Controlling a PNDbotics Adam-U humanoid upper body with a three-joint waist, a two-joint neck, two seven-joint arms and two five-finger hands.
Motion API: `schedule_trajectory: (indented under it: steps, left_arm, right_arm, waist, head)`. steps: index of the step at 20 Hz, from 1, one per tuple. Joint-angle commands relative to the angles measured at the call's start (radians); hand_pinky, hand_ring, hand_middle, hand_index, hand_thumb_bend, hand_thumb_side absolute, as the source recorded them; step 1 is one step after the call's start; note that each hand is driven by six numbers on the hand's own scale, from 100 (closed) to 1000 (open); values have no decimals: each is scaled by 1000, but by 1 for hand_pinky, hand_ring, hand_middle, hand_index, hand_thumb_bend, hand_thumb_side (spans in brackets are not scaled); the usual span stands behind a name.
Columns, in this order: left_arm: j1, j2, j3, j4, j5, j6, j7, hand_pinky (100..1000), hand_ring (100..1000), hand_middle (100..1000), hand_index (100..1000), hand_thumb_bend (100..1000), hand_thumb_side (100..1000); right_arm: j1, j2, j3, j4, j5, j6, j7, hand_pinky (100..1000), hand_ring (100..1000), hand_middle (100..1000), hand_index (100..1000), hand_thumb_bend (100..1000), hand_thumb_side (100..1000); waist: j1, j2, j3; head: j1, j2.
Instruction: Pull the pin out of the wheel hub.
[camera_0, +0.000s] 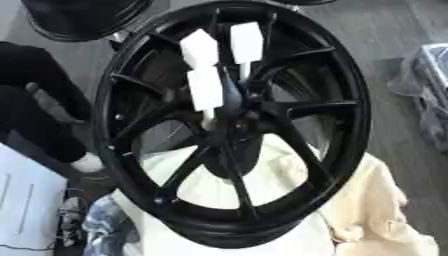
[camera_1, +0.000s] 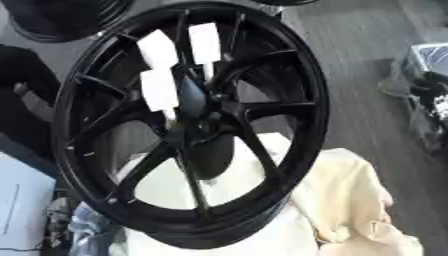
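Since neither hand shows in either view, their state cannot be told; approach the white pins (camera_0: 208, 70) at the black wheel hub (camera_0: 234, 107) squarely, then pull straight outward.

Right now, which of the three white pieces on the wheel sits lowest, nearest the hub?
The lower left white piece, below the other two and beside the hub centre of the black wheel.

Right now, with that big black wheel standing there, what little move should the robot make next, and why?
Probably bring a hand into view toward the centre of the wheel hub. No robot hand shows in either eye view, so nothing is reaching yet. Three white tags hang over the upper spokes near the centre, and I cannot make out the pin itself.
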Motion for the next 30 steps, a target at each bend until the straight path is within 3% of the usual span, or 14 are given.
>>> schedule_trajectory:
  steps: [1,6,11,17,30]
  left_arm:
    - [-62,-17,-34,-9,-37,79,-75,736,759,774,786,145,784]
    - [-129,-77,-85,-9,-104,201,-161,731,755,783,801,185,798]
    - [-165,-123,-124,-9,-166,292,-214,725,746,796,806,198,800]
    - [-219,-192,-169,-9,-167,377,-249,724,741,800,809,197,812]
    - [-213,-212,-213,-9,-148,390,-294,730,745,793,795,207,832]
  right_arm:
    - [0,-29,-1,-15,9,0,1,1000,879,803,857,100,640]
    - [2,-25,2,-11,16,4,2,1000,879,803,857,100,646]
    - [4,-20,2,-7,24,7,3,1000,879,803,857,100,650]
    - [1,-17,6,-3,27,10,7,1000,879,803,858,100,651]
    - [0,-12,3,0,32,11,9,1000,879,804,858,100,654]
  waist:
    - [-3,-23,3]
    - [-1,-24,6]
    - [0,-22,7]
    - [0,-23,10]
    - [-2,-16,15]
  head:
    - [-6,5]
    - [-10,8]
    - [-11,7]
    - [-8,11]
    - [-9,7]
